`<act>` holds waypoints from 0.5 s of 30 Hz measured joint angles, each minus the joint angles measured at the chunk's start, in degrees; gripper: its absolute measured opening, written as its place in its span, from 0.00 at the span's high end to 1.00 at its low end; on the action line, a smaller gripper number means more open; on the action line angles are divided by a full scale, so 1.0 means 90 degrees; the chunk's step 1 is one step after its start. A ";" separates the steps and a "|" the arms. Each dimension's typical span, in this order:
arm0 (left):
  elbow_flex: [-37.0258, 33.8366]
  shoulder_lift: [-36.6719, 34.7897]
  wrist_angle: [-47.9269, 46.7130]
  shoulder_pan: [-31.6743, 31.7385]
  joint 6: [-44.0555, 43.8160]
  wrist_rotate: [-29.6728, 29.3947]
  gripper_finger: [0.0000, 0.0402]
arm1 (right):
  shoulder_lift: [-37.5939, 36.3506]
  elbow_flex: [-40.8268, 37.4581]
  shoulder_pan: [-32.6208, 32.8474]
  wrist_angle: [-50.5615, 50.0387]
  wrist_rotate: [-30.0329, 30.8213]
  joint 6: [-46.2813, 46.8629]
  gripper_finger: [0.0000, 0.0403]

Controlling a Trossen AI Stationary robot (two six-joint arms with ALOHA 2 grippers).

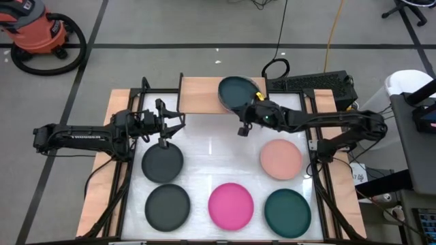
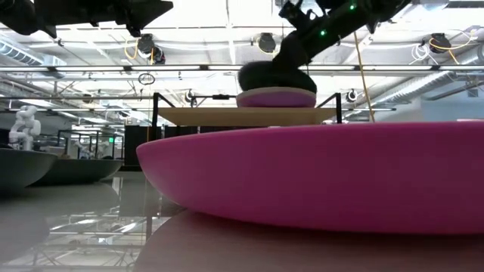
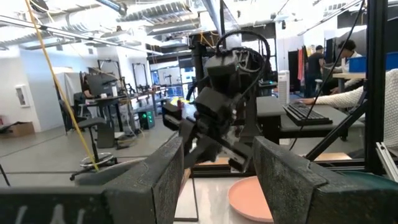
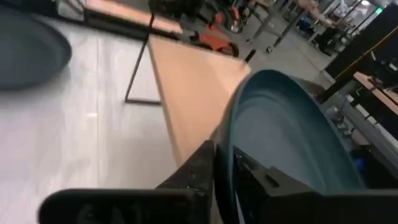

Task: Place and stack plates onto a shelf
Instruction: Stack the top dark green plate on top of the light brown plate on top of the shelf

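Observation:
The shelf (image 1: 204, 94), a light wooden top on thin black legs, stands at the table's far edge. My right gripper (image 1: 257, 100) is at its right part, shut on a dark teal plate (image 1: 237, 91). In the low view this plate (image 2: 266, 75) sits tilted over a purple plate (image 2: 277, 98) that lies on the shelf (image 2: 227, 115). My left gripper (image 1: 167, 131) is open and hangs above the far edge of a dark grey plate (image 1: 162, 163), touching nothing. In the left wrist view its fingers (image 3: 217, 180) stand wide apart. My right gripper (image 4: 222, 163) pinches the dark teal plate's rim (image 4: 231, 134) on the side toward the table's right and near edges. One finger lies inside the plate and one under it. The fingers come slanting from the right. The plate is tilted, its lower part against the purple plate.
Five plates lie flat on the white tabletop: the dark grey one under my left gripper, a second dark grey plate (image 1: 167, 207), a hot pink plate (image 1: 230, 205), a dark teal plate (image 1: 287, 212) and a salmon-pink plate (image 1: 281, 158). The shelf's left part shows bare wood.

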 joint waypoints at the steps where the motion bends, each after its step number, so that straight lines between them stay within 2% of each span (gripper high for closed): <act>1: 0.0000 0.0000 -0.0002 0.0000 0.0000 0.0000 0.51 | 0.0055 -0.0002 0.0005 -0.0021 0.0141 -0.0011 0.88; 5: 0.0000 0.0000 -0.0018 0.0000 0.0000 -0.0002 0.51 | 0.0128 -0.0002 -0.0004 -0.0006 0.0452 -0.0004 0.78; 10: 0.0000 0.0000 -0.0033 0.0000 0.0002 -0.0001 0.51 | 0.0084 -0.0005 0.0003 0.0147 0.0457 0.0011 0.65; 15: 0.0000 0.0000 -0.0070 0.0000 0.0000 0.0000 0.51 | -0.0036 -0.0005 0.0055 0.0238 0.0462 0.0159 0.57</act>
